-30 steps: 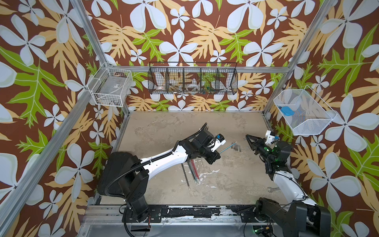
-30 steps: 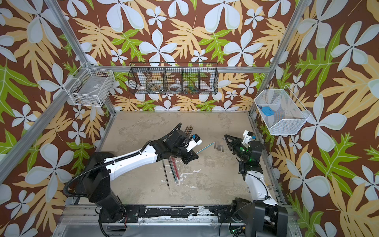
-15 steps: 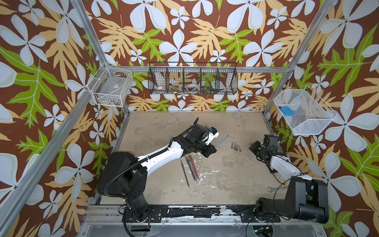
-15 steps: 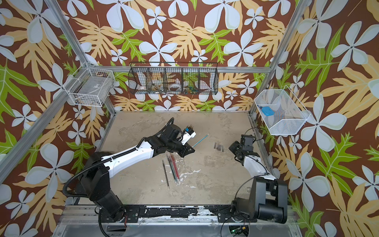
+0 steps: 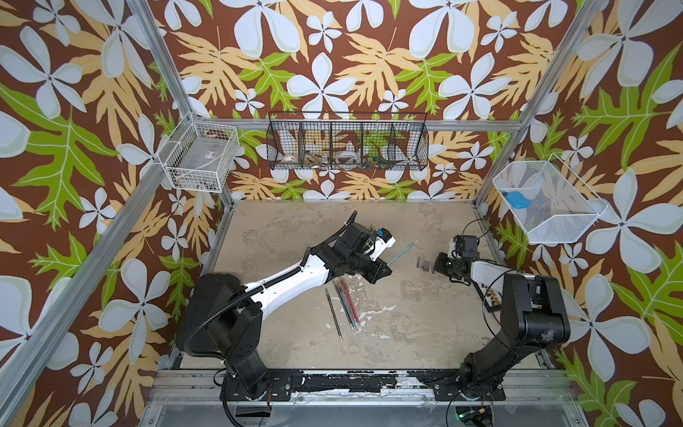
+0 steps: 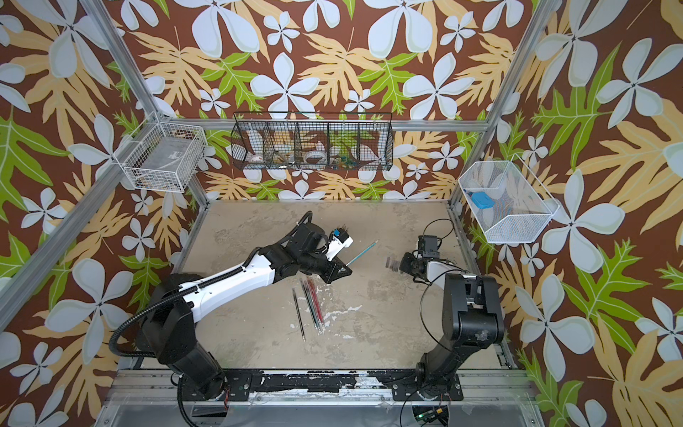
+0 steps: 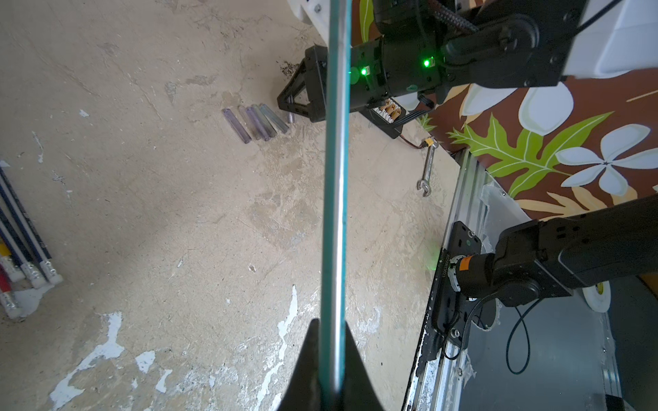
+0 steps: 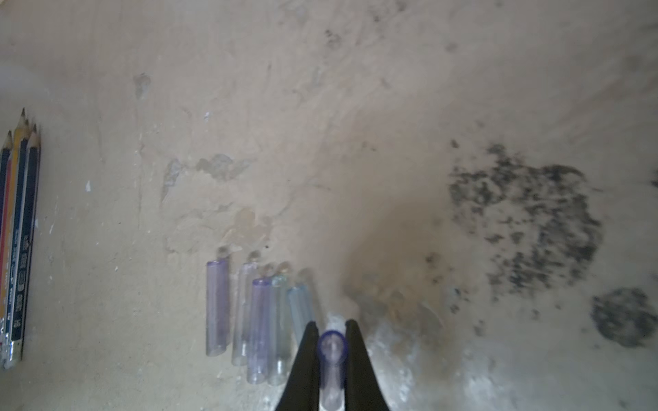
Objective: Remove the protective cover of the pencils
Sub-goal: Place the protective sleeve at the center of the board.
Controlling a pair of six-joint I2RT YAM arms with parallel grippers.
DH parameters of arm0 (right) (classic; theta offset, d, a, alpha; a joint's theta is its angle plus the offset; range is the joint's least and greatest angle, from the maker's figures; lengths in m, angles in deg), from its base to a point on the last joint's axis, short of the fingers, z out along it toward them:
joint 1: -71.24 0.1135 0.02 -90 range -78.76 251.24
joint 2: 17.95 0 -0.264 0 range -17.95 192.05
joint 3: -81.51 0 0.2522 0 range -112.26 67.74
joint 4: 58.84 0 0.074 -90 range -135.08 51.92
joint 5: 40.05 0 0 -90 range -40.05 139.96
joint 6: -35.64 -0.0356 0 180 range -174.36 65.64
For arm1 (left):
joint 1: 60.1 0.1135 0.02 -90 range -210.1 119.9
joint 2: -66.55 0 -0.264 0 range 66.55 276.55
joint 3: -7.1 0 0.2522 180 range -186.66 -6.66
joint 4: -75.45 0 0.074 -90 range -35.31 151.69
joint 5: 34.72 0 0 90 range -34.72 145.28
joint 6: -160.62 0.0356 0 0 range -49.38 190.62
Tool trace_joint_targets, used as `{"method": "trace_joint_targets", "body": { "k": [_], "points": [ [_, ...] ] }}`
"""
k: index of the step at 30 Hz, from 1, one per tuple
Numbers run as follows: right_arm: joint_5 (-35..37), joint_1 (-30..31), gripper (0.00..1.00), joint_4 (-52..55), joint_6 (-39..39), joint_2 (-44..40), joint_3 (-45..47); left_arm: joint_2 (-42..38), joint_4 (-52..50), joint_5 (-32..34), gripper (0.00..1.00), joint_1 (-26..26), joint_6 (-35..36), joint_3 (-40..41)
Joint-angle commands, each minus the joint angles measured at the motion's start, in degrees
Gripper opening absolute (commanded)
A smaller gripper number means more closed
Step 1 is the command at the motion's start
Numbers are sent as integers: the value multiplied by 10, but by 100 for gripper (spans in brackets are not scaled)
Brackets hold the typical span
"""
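Scuffed beige surface [image 5: 406, 325] inside an enclosure with floral-patterned walls. A row of smoky translucent caps [image 8: 256, 320] lies flat on it, side by side. Just beside the row, the right end effector [image 8: 331, 323] sits low, clenched on one more cap [image 8: 332, 356]. Its arm is folded sharply, elbow high, forearm sloping down toward the row. Near the row's opposite side, the left end effector [image 7: 330, 323] grasps a teal pencil [image 7: 336, 178] by one end, the shaft clear of the surface. That arm reaches long and low from its base. Loose pencils [image 5: 345, 307] lie bundled together well apart from the row, beyond the left end effector.
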State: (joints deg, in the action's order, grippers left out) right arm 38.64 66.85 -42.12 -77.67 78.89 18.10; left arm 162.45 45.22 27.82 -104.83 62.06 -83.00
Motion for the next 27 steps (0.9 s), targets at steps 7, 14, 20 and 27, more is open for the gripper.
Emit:
{"method": "trace_joint_targets", "body": {
  "k": [7,14,20,27],
  "points": [
    [-6,2,10,-9,14,9,-5,2,4,-5,0,1,3,-2],
    [-18,2,15,-18,9,12,3,2,1,1,0,1,6,-3],
    [-15,3,26,-23,5,-3,13,4,-1,4,0,1,7,-4],
    [-22,2,30,-27,2,-22,20,13,-6,12,0,7,11,-7]
  ]
}}
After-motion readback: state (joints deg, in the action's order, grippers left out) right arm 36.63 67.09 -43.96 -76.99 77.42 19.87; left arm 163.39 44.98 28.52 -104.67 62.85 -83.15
